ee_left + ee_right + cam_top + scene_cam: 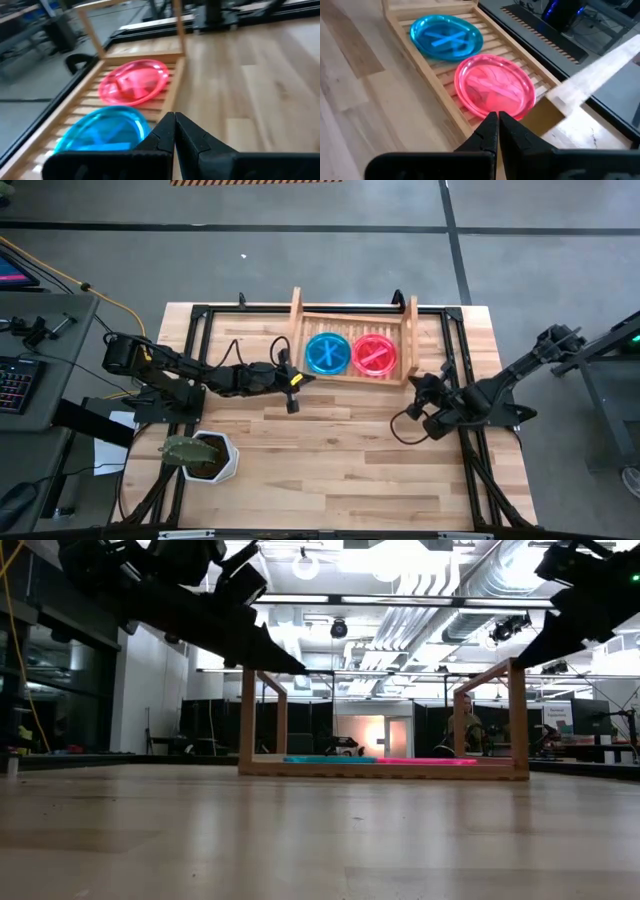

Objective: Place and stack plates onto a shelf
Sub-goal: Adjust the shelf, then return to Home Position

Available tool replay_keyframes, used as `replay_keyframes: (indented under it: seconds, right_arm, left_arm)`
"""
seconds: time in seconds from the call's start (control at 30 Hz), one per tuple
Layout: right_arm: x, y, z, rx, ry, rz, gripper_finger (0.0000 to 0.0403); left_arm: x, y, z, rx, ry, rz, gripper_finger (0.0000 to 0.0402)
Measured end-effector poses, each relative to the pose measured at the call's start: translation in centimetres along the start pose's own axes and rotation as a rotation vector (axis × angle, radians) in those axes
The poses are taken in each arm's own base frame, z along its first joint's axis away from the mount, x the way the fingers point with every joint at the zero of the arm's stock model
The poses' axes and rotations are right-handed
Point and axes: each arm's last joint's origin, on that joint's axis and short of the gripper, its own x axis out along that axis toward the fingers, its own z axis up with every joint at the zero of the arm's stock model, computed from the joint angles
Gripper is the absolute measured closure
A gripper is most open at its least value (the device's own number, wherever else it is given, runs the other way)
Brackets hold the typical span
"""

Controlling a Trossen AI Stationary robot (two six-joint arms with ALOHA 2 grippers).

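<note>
With both stacks already sitting on the shelf point(400, 330), this is looking like the retreat/finish step rather than another pick. No loose plates are showing anywhere on the worktop point(340, 460).

- teal stack point(327, 353) is lying on the slats in the shelf's left half, pink stack point(375, 355) just beside it toward the right rail. They're looking close to touching; from the low view both are lying flat, and I can't count how many plates are in each.
- left gripper point(293, 406) is hanging above the worktop just off the shelf's front-left corner, fingers pressed together, holding nothing. Left wrist view is confirming it: tips point(174, 131) are meeting, teal stack just past them.
- right gripper point(417, 387) is hovering off the shelf's front-right corner, near the right rail, jaws together too and empty.
- white pot point(212, 457) is standing near the worktop's front-left corner, well apart from everything.

Doing this well, in my view: I'm suggesting lifting each arm up first, then pulling back toward its own side, so no finger is clipping the front rail or nudging a stack. Right arm is needing the most care, its tips being nearest the pink stack and the rail post.
</note>
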Motion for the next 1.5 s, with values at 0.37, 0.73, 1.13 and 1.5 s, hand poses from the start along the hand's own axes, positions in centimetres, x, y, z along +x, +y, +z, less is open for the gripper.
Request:
replay_keyframes:
  seconds: [0.37, 0.73, 1.13, 1.5]
  right_arm:
    - [0.8, -1.0, 0.3, -0.042, -0.035, -0.126, 0.0403]
    - [0.9, -1.0, 0.4, -0.038, -0.034, -0.133, 0.0403]
    - [0.9, -0.3, 0.9, -0.050, -0.055, -0.089, 0.0403]
    - [0.9, -0.2, 1.0, -0.061, -0.067, -0.089, 0.0403]
  left_arm:
    - [0.0, -0.4, 0.3, 0.041, -0.049, -0.129, 0.0401]
    - [-1.2, -0.7, 2.0, 0.107, -0.155, -0.196, 0.0401]
    - [-5.7, 3.9, 1.3, 0.050, -0.286, -0.224, 0.0401]
    - [-10.6, 1.3, -4.4, -0.142, -0.324, -0.180, 0.0401]
